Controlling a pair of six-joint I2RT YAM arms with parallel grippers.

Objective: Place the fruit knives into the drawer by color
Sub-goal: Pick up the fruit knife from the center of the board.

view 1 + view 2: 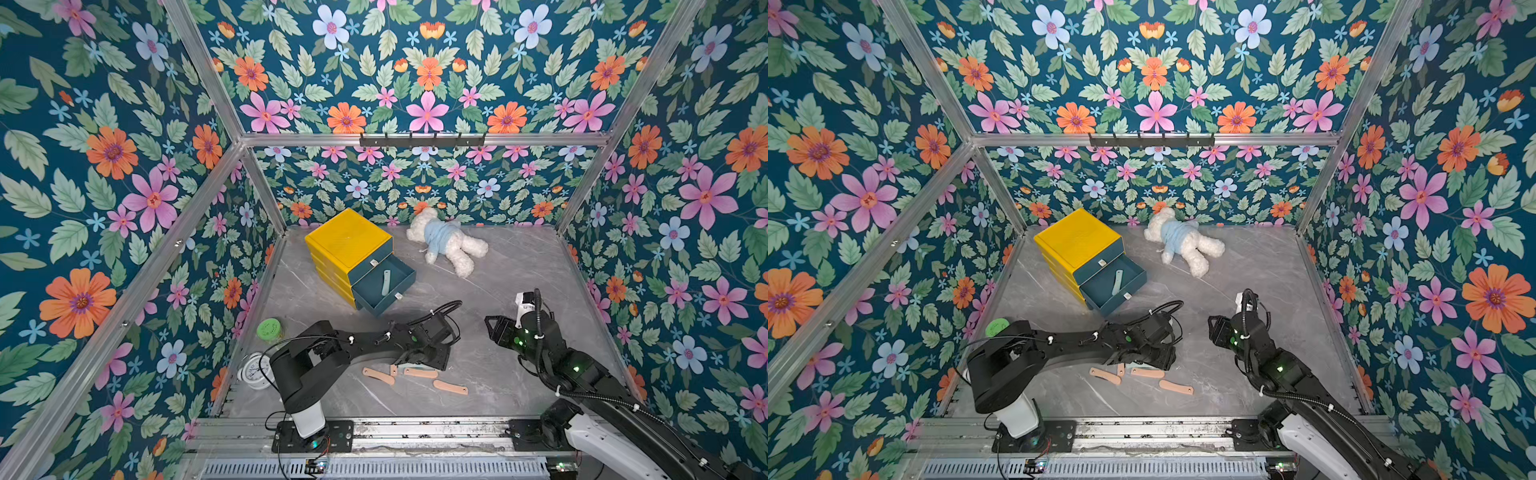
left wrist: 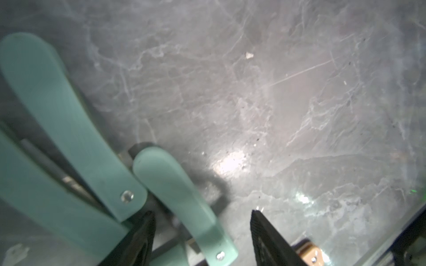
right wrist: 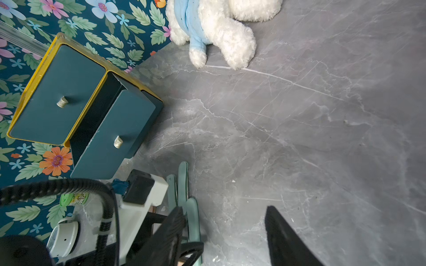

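Note:
Four pale teal fruit knives lie close together on the grey table in the left wrist view. My left gripper (image 2: 202, 232) is open and straddles one teal knife (image 2: 177, 195), with a gap to the far finger (image 2: 269, 241). In both top views the left wrist (image 1: 419, 357) hides them. Several salmon pink knives (image 1: 378, 376) (image 1: 1176, 387) lie just in front of it. The second drawer (image 1: 409, 274) stands open with one teal knife (image 1: 387, 281) (image 1: 1118, 282) inside. My right gripper (image 1: 490, 328) (image 3: 226, 235) hovers open and empty to the right of the teal knives (image 3: 183, 182).
The yellow drawer cabinet (image 1: 347, 237) stands at the back left, its top drawer (image 3: 57, 92) shut. A white plush bear (image 1: 446, 245) lies at the back. A green-lidded jar (image 1: 269, 329) and a white clock (image 1: 254, 370) sit at the front left.

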